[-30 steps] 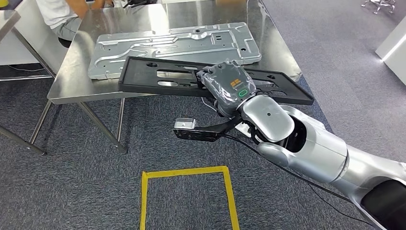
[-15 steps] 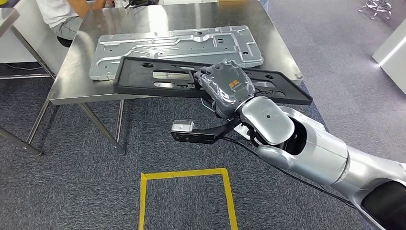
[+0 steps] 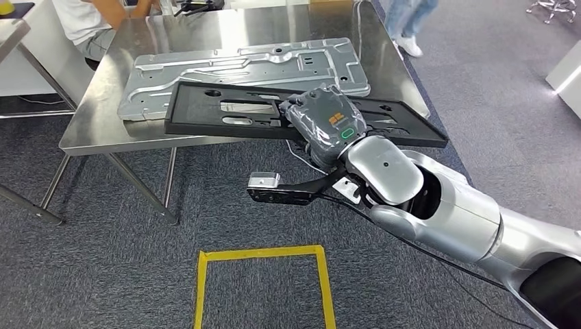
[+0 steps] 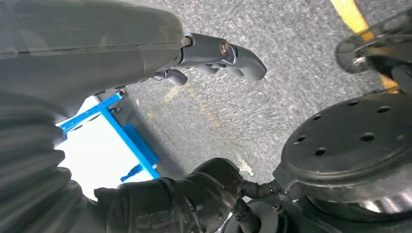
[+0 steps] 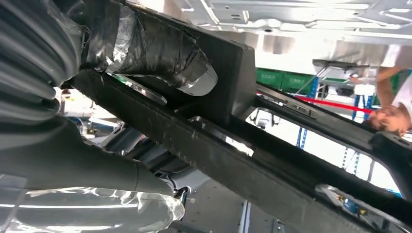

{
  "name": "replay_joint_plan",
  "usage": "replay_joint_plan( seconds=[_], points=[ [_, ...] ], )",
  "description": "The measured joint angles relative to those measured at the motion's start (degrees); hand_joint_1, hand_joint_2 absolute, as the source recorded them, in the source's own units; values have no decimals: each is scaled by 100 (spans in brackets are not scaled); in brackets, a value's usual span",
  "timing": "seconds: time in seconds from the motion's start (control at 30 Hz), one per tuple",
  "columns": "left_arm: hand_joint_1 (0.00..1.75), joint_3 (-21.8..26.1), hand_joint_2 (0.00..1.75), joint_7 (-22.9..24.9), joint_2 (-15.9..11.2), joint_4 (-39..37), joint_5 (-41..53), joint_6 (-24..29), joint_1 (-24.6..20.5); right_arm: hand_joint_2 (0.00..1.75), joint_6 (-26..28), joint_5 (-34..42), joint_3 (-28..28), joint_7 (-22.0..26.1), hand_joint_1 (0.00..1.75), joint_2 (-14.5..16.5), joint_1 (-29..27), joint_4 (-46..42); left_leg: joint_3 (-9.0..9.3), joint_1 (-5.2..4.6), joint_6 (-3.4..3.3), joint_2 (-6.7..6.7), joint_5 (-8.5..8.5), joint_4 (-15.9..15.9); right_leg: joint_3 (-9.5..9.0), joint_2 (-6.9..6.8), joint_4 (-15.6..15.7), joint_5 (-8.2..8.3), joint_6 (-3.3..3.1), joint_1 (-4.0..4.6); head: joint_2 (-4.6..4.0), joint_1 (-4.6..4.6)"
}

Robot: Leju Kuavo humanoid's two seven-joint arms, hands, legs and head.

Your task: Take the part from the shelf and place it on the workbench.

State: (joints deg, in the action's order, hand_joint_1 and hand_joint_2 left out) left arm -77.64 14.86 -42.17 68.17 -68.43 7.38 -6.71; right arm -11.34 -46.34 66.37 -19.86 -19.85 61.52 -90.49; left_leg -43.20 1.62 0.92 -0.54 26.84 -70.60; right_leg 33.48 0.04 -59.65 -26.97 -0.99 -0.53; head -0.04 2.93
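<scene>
- The right hand (image 3: 327, 123) grips the black part (image 3: 205, 110), partly over the steel surface (image 3: 96, 130).
- The part overlaps a silver panel (image 3: 205, 68).
- The left hand (image 4: 214, 53) hangs empty, fingers loosely apart.

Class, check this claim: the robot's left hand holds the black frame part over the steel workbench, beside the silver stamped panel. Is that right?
Wrong on one point: the right hand holds the black frame part, as the head view shows. It is over the steel workbench, beside the silver stamped panel.
</scene>
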Motion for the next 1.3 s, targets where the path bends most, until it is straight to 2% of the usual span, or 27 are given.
replay_joint_plan(
  seconds=[0.07, 0.1, 0.17, 0.23, 0.27, 0.3, 0.33, 0.4, 0.43, 0.47, 0.53, 0.57, 0.6, 0.73, 0.8, 0.83, 0.9, 0.93, 0.97, 1.0, 1.03, 1.07, 1.1, 1.13, 1.23, 1.3],
  points=[
    [0, 0, 175, 0, -4, 0, 0, 2, -3, 175, -2, 0, 1, -1, 175, 0, 12, 0, 326, -64, -88, 38, -346, 740, -83, -18, 3, -70, 17, 22, 0, -6],
    [0, 0, 175, 0, -5, 1, 0, 3, -8, 175, -3, 0, 1, 1, 175, 0, 18, 1, 437, -96, -120, 51, -407, 970, -102, -23, 9, -95, 37, 29, 0, -7],
    [0, -1, 175, 0, -5, 3, -1, 8, -13, 175, -7, 1, 1, 5, 175, 0, 26, 1, 498, -143, -154, 48, -359, 1084, -114, -35, 37, -126, 96, 35, 0, -8],
    [0, -2, 175, -1, -5, 8, 1, 6, -8, 175, -10, 3, 1, 16, 175, 1, 35, 1, 559, -119, -193, 26, -344, 1147, -145, -46, 42, -167, 162, 33, 0, -13],
    [0, -2, 175, -1, -4, 10, 12, -1, -7, 175, -7, 4, 1, 36, 175, 2, 54, 4, 608, -102, -220, 20, -334, 1185, -115, -43, -53, -220, 187, 35, 0, -16],
    [0, -2, 175, -1, -4, 12, 49, -21, -13, 175, 8, 4, 2, 82, 175, 9, 78, 14, 660, -83, -248, 15, -321, 1216, -10, -33, -271, -312, 208, 36, 0, -22],
    [0, -4, 175, -1, -3, 14, 117, -59, -23, 175, 39, 7, 5, 159, 175, 35, 99, 44, 697, -83, -273, 10, -296, 1226, 183, -22, -614, -429, 220, 29, 0, -26],
    [0, -20, 175, 2, -3, 15, 303, -173, -47, 175, 137, 19, 31, 374, 175, 138, 125, 175, 756, -84, -299, 0, -233, 1220, 667, -13, -1334, -593, 240, 23, 0, -28],
    [0, -31, 175, 3, -3, 15, 394, -242, -55, 175, 203, 26, 55, 489, 175, 220, 131, 276, 792, -83, -295, -9, -194, 1211, 833, -12, -1493, -541, 245, 16, 0, -30],
    [0, -40, 175, 3, 0, 15, 473, -309, -60, 175, 272, 32, 80, 600, 175, 311, 145, 393, 833, -82, -285, -21, -152, 1199, 888, -13, -1427, -374, 245, 7, 0, -29],
    [0, -49, 175, 0, 10, 14, 608, -437, -73, 175, 425, 36, 115, 811, 175, 544, 212, 678, 911, -77, -253, -43, -55, 1160, 725, -8, -773, 141, 219, -7, 0, -31],
    [0, -51, 175, -3, 16, 13, 661, -487, -83, 175, 495, 37, 127, 897, 175, 662, 263, 837, 925, -82, -229, -52, -12, 1139, 603, 1, -445, 317, 198, -4, 0, -27],
    [0, -52, 175, -6, 20, 11, 701, -529, -97, 175, 547, 36, 142, 967, 175, 788, 322, 991, 917, -86, -199, -63, 18, 1122, 510, 8, -200, 399, 172, 1, 0, -23],
    [0, -56, 175, -13, 34, 7, 763, -596, -115, 175, 608, -68, 232, 1092, 175, 1179, 464, 1485, 899, -65, -55, -88, 57, 1139, 400, 8, 16, 319, 60, 29, 0, -23],
    [0, -54, 175, -7, 40, 7, 720, -564, -105, 175, 597, -189, 272, 1041, 175, 1288, 525, 1674, 783, -54, 6, -53, 165, 886, 298, -19, 75, 288, -6, 3, 0, -10],
    [0, -51, 175, -3, 43, 6, 671, -520, -94, 175, 569, -260, 293, 981, 175, 1316, 550, 1751, 618, -47, 31, -30, 265, 587, 245, -29, 94, 260, -34, -2, 0, -1],
    [0, -44, 175, 4, 52, 5, 556, -412, -56, 175, 470, -387, 351, 831, 175, 1325, 569, 1848, 176, -40, 72, -10, 447, -118, 156, -36, 97, 186, -64, 2, 0, 7],
    [0, -42, 175, 7, 60, 4, 509, -365, -28, 175, 413, -434, 385, 765, 175, 1316, 561, 1873, 7, -34, 87, -2, 430, -318, 110, -32, 91, 141, -64, 3, 0, 6],
    [0, -42, 175, 9, 68, 4, 477, -331, -3, 175, 369, -470, 421, 709, 175, 1301, 553, 1889, -67, -27, 98, 6, 300, -314, 59, -28, 81, 94, -57, 2, 0, 6],
    [0, -41, 175, 11, 73, 4, 450, -302, 14, 175, 340, -499, 455, 663, 175, 1284, 546, 1900, -32, -16, 107, 15, 70, -100, 1, -22, 70, 41, -45, -3, 0, 7],
    [0, -40, 175, 13, 75, 4, 432, -280, 26, 175, 323, -522, 481, 627, 175, 1265, 542, 1907, 86, -4, 115, 28, -196, 275, -63, -19, 57, -19, -25, -9, 0, 7],
    [0, -40, 175, 14, 80, 4, 419, -264, 32, 175, 315, -543, 507, 599, 175, 1246, 546, 1913, 229, -6, 120, 36, -375, 604, -113, -15, 52, -71, 1, -5, 0, 11],
    [0, -39, 175, 16, 82, 4, 410, -254, 35, 175, 310, -556, 527, 580, 175, 1232, 554, 1920, 358, -16, 103, 38, -457, 885, -145, -8, 46, -113, 31, 3, 0, 18],
    [0, -38, 175, 17, 85, 4, 409, -247, 38, 175, 307, -565, 542, 570, 175, 1217, 560, 1926, 434, -31, 75, 39, -453, 1031, -160, -2, 47, -139, 60, 13, 0, 23],
    [0, -31, 175, 20, 87, 4, 406, -242, 38, 175, 298, -582, 580, 552, 175, 1189, 565, 1941, 499, -43, -54, 30, -330, 1076, -177, 4, 68, -197, 150, 28, 0, 20],
    [0, -27, 175, 21, 89, 4, 414, -246, 43, 175, 300, -598, 593, 545, 175, 1170, 577, 1949, 570, -31, -137, 28, -276, 1096, -68, 2, -179, -310, 208, 19, 0, -4]
  ],
)
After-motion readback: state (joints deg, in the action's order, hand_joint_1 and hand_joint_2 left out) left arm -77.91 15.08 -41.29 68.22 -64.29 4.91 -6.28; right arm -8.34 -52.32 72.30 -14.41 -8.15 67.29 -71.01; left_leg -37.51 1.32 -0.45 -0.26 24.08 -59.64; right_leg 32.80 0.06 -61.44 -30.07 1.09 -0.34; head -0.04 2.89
